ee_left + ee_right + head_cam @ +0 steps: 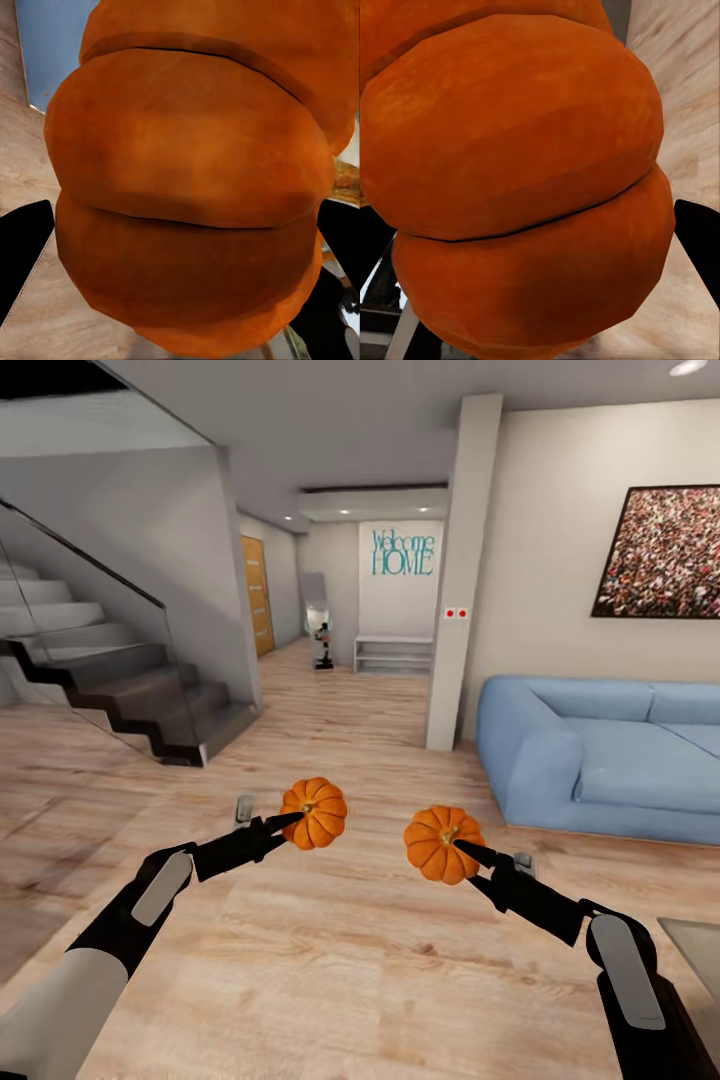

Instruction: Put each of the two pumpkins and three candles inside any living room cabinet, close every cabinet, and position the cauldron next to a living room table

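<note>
I hold two orange ribbed pumpkins in the air over the wooden floor. The left pumpkin (314, 813) sits in my left gripper (297, 819), which is shut on it; up close its ribs (187, 195) lie between the black fingers (22, 247). The right pumpkin (444, 844) is held the same way by my right gripper (462, 849), and its orange skin (517, 187) sits beside a black finger (701, 240) in the right wrist view. The candles, the cabinet and the cauldron are out of view.
A light blue sofa (600, 755) stands at the right under a framed picture (665, 552). A white pillar (460, 575) rises ahead. A dark staircase (130, 695) with a glass rail is at the left. A hallway with a white shelf (393, 653) lies beyond.
</note>
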Controlling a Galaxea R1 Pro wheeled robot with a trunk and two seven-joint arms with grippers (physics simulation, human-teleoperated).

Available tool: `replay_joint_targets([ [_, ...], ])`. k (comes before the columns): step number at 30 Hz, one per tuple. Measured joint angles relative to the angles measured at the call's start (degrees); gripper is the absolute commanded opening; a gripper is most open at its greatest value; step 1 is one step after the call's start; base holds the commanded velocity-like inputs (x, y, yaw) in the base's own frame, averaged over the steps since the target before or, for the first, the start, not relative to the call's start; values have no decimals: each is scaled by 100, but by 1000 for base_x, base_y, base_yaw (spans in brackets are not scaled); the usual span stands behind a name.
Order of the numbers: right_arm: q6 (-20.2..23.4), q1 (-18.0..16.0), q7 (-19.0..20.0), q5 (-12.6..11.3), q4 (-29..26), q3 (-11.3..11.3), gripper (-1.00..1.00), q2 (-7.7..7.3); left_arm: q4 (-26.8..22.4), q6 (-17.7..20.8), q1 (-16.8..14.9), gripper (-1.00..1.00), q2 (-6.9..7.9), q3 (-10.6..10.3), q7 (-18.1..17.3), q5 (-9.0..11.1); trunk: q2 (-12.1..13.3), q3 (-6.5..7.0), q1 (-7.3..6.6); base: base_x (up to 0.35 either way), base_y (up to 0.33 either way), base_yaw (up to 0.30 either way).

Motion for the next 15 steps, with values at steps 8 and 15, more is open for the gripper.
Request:
replay_joint_targets([
  [8,0,0,0,1,0,0,-100,0,0,-1,1,-100,0,4,0,-2,0,29,0,-2,1,274],
  [15,0,0,0,1,0,0,-100,0,0,-1,1,-100,0,0,0,-2,0,54,0,0,0,274],
])
